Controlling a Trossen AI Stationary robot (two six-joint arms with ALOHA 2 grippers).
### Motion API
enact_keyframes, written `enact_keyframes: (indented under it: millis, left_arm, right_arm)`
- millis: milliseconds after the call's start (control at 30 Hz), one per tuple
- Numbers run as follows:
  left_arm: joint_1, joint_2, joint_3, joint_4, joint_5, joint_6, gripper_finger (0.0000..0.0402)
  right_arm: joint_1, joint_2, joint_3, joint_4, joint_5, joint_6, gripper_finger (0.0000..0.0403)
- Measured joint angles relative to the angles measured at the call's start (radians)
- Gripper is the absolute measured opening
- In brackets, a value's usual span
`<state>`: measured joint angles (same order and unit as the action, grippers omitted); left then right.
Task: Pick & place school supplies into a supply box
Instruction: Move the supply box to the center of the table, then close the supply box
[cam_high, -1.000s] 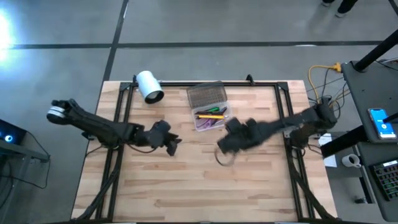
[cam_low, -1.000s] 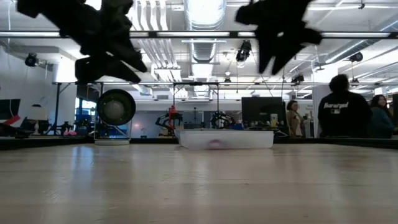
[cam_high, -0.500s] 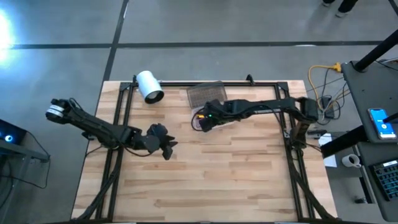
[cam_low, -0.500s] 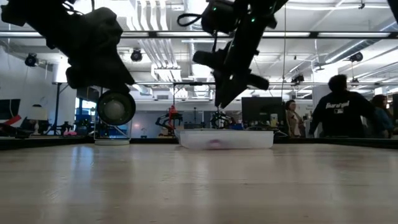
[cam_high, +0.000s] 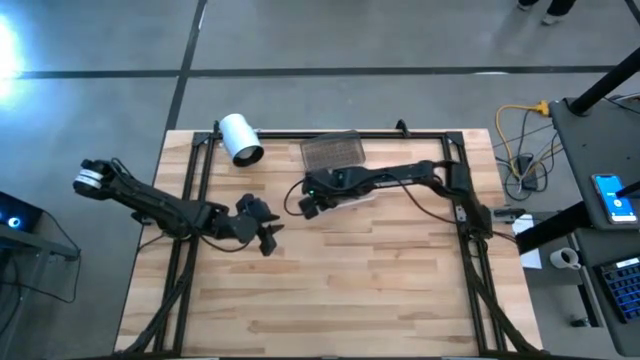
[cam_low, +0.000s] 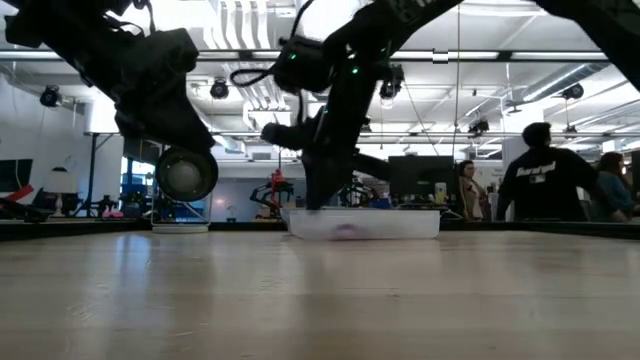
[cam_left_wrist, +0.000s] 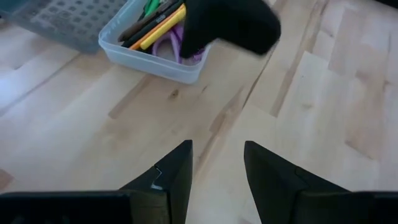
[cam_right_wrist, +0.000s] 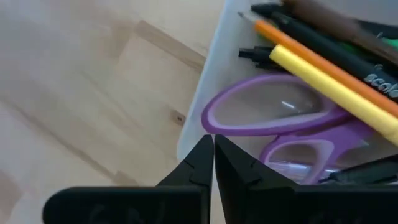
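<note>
You have the supply box (cam_high: 345, 190) in the upper middle of the high view, on the wooden desk (cam_high: 330, 290), with its grey textured lid (cam_high: 331, 152) lying open and flat on the far side of the tray. Much of the tray is hidden there under the right arm. In the right wrist view the box holds the purple-handled scissors (cam_right_wrist: 292, 134), finger loops side by side toward the box's near wall, and above them a yellow pen (cam_right_wrist: 329, 93), an orange pen (cam_right_wrist: 311, 59) and a black pen (cam_right_wrist: 348, 59) lying parallel, long axes running from the upper middle down to the right edge of that frame. The black pen carries pale lettering at the right edge, partly readable as "scola". A strip of green shows past the black pen. Your right end effector (cam_high: 309, 205) sits at the left end of the box in the high view, fingers (cam_right_wrist: 202, 165) clenched shut on the thin wall of the box, gripping its rim. Your left end effector (cam_high: 263, 222) hangs over bare desk left of the box, well apart from it, fingers (cam_left_wrist: 177, 174) parted and grasping nothing. A white cylinder roll (cam_high: 241, 138) lies at the upper left of the desk. In the low view a person in a dark top (cam_low: 545, 185) with unreadable white print on the back stands at the right.
</note>
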<state>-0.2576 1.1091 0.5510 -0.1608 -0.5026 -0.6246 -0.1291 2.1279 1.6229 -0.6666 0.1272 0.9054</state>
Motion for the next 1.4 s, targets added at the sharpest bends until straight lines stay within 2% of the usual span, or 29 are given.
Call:
enact_keyframes:
  millis: [233, 367, 467, 700, 967, 1100, 1267, 1333, 1400]
  left_arm:
    - [0.0, 0.0, 0.0, 0.0, 0.003, -0.017, 0.0129]
    - [0.0, 0.0, 0.0, 0.0, 0.003, -0.023, 0.0129]
    - [0.0, 0.0, 0.0, 0.001, 0.003, -0.023, 0.0129]
    - [0.001, 0.0, 0.0, 0.0, 0.003, -0.072, 0.0129]
    - [0.009, 0.0, 0.0, 0.001, -0.009, -0.149, 0.0129]
    - [0.029, 0.001, 0.0, 0.0, -0.024, -0.156, 0.0129]
    - [0.088, 0.002, -0.001, 0.001, -0.024, -0.156, 0.0129]
    - [0.127, 0.006, -0.014, 0.002, -0.013, -0.17, 0.0129]
    - [0.19, 0.014, -0.028, 0.0, 0.049, -0.19, 0.0129]
  right_arm:
    - [0.003, 0.081, 0.115, -0.13, 0.001, -0.073, 0.0009]
    - [0.02, 0.086, 0.127, -0.223, -0.01, -0.098, 0.0009]
    - [0.047, 0.071, 0.113, -0.267, -0.062, -0.123, 0.0009]
    - [0.167, 0.04, 0.096, -0.417, -0.142, -0.206, 0.0009]
    - [0.324, -0.012, 0.01, -0.516, -0.182, -0.193, 0.0009]
    - [0.395, -0.098, -0.058, -0.517, -0.101, -0.074, 0.0009]
    - [0.455, -0.279, -0.151, -0.531, 0.119, 0.185, 0.0009]
    - [0.459, -0.362, -0.195, -0.549, 0.15, 0.296, 0.0009]
    - [0.46, -0.435, -0.253, -0.56, 0.144, 0.387, 0.0009]
